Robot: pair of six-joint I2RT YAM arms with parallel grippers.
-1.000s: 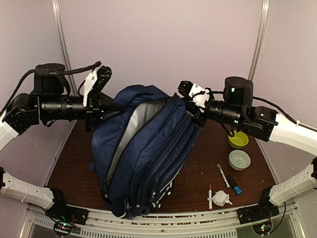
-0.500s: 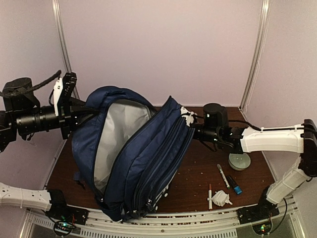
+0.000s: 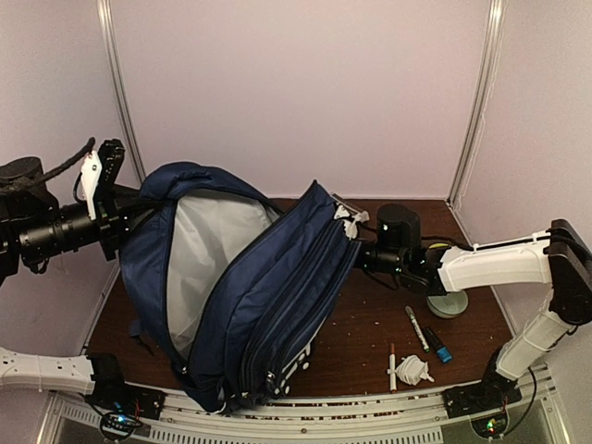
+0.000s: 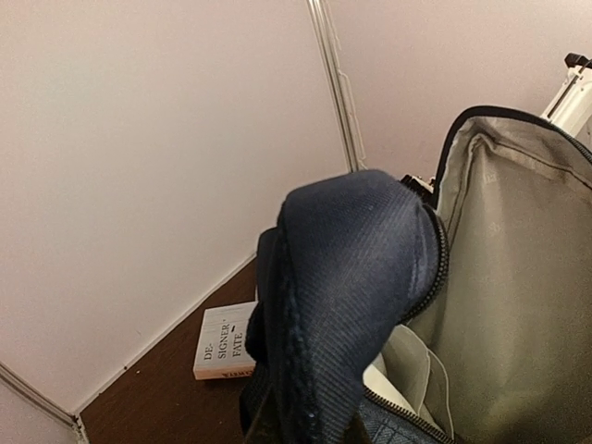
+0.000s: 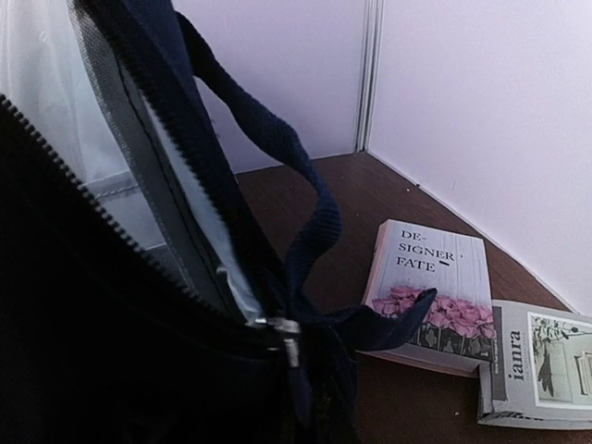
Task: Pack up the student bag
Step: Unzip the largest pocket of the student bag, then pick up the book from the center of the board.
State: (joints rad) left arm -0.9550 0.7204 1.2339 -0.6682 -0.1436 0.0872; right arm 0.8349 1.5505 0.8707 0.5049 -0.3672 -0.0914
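The student bag [image 3: 268,305], a large navy backpack, stands tilted on the brown table with its main compartment pulled open and the grey lining [image 3: 203,250] showing. My left gripper [image 3: 125,205] is shut on the bag's back top edge at the left. In the left wrist view navy fabric [image 4: 356,277] hides the fingers, with the lining [image 4: 518,277] to its right. My right gripper [image 3: 359,252] is shut on the bag's front top edge. In the right wrist view the zipper pull [image 5: 289,340] and a navy strap [image 5: 310,199] hide the fingers.
A book titled "Designer Fate" [image 5: 430,296] lies behind the bag by the back wall, also in the left wrist view [image 4: 227,344]. A second book [image 5: 541,375] lies beside it. A grey bowl [image 3: 449,303], markers [image 3: 416,326], a pen [image 3: 392,365] and a white crumpled thing [image 3: 413,370] lie at the right.
My left gripper has pulled the bag's back edge further left and my right gripper has dropped lower. The bag's mouth has opened wider and more grey lining shows.
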